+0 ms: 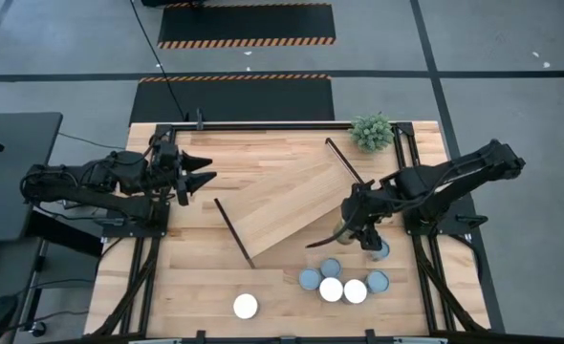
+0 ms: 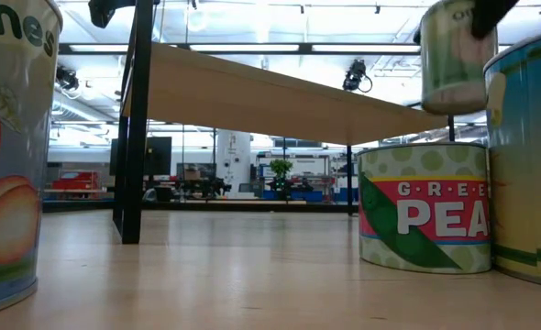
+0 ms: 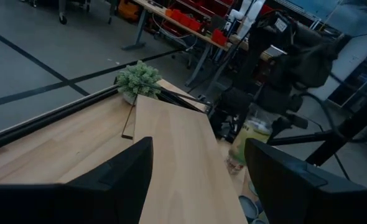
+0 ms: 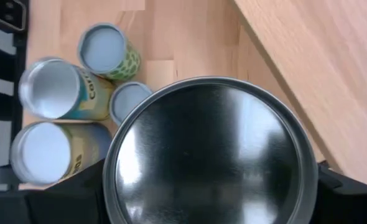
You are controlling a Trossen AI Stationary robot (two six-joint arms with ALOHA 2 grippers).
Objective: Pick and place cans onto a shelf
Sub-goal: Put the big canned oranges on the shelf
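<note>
From above, the shelf (image 1: 287, 205) lies slanted across the middle of the counter (image 1: 206, 277), with one small green plant (image 1: 372, 132) near the far right corner. The right pincer (image 1: 357, 232) sits by the shelf's near right edge, clamped on one lifted can (image 1: 348, 229). Seven more cans can be counted on the counter: a cluster of five (image 1: 343, 284) near the front right, one (image 1: 380, 250) just beside the right pincer, and one white-topped can (image 1: 246, 306) alone at the front centre. The left pincer (image 1: 202, 175) waits over the counter's left side, its fingers spread and empty. At counter height, the shelf board (image 2: 280, 92) stands raised on black legs; one green pea can (image 2: 424, 218) stands on the wood, a can at each picture edge, and the lifted can (image 2: 457, 57) hangs in the air above them. From the left wrist, its two dark fingers (image 3: 118, 180) stand apart, with the shelf (image 3: 177, 162) and plant (image 3: 137, 79) ahead. From the right wrist, the gripped can's shiny top (image 4: 208, 155) fills the picture, with four cans (image 4: 59, 121) below beside the shelf (image 4: 320, 68)
</note>
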